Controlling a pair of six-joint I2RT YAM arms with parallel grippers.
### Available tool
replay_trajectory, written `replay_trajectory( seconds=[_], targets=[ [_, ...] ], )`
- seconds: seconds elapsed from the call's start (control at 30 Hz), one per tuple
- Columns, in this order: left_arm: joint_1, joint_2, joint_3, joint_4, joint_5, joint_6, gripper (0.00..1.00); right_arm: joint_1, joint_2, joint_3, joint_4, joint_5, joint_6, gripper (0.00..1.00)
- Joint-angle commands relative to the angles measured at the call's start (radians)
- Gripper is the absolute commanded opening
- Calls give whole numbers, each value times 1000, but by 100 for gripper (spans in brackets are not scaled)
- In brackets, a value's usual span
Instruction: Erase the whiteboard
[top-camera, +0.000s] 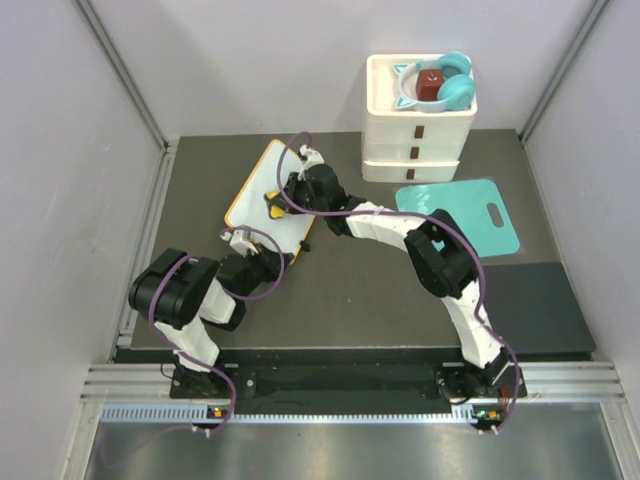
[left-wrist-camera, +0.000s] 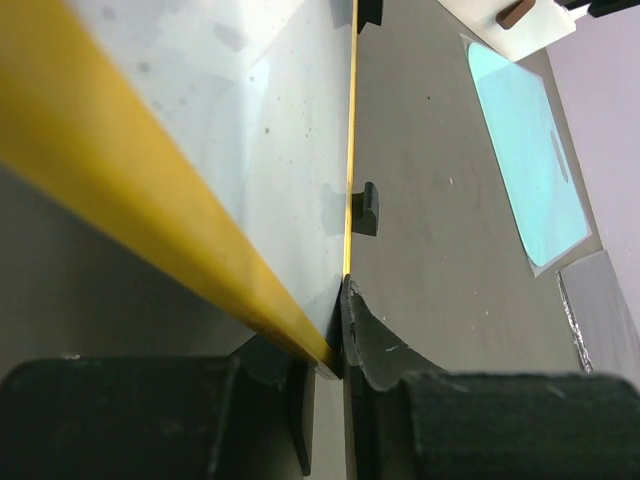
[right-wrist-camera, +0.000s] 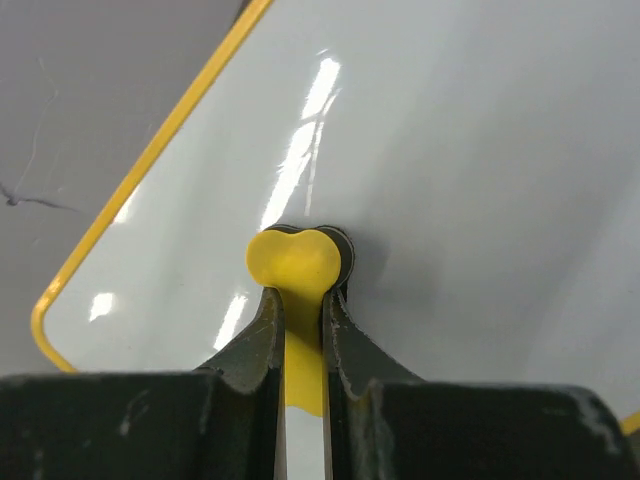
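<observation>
Pale walls (top-camera: 60, 150) box in the dark tabletop (top-camera: 380, 300) where I work. A white drawer stack (top-camera: 415, 135) topped with teal headphones (top-camera: 455, 90) sits at 1 o'clock from the tabletop's middle, and a teal cutting board (top-camera: 460, 215) lies at 3 o'clock, both well apart from the job.

The whiteboard (top-camera: 255, 190) lies at 11 o'clock, its long side slanted. What my wrist cameras see of its face looks blank apart from faint specks. I cannot tell whether its near edge is raised off the tabletop.

My left claw (left-wrist-camera: 335, 330) is clenched on the board's yellow frame (left-wrist-camera: 120, 190) at the near corner. My right claw (right-wrist-camera: 303, 300) is clamped on the thin yellow handle of an eraser (right-wrist-camera: 295, 260), whose dark pad is pressed against the white face.

As I judge it, the weak point is that corner pinch. It bites very little frame, so a hard sideways wipe could swivel the board or pull it free. The narrow eraser handle could also twist between my fingers, lifting the pad and leaving streaks. A purple cable (top-camera: 296, 138) looping over the far end of the board might snag there.
</observation>
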Motion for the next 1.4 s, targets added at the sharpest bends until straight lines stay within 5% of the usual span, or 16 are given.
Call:
replay_trajectory(
  seconds=[0.0, 0.5, 0.9, 1.2, 1.37],
  targets=[
    [-51, 3, -9, -41, 193, 206, 0, -22, 81, -93, -313, 180, -23, 0],
    [-51, 3, -16, -21, 196, 206, 0, -175, 23, -214, -258, 9, 107, 0],
    [-51, 1, -18, -20, 202, 206, 0, -183, 100, 35, -324, -92, 89, 0],
    [-53, 0, -20, -23, 205, 209, 0, -183, 227, 396, -445, -151, 79, 0],
    [-56, -5, -23, -30, 202, 211, 0, -188, 235, 420, -448, -134, 86, 0]
  ],
)
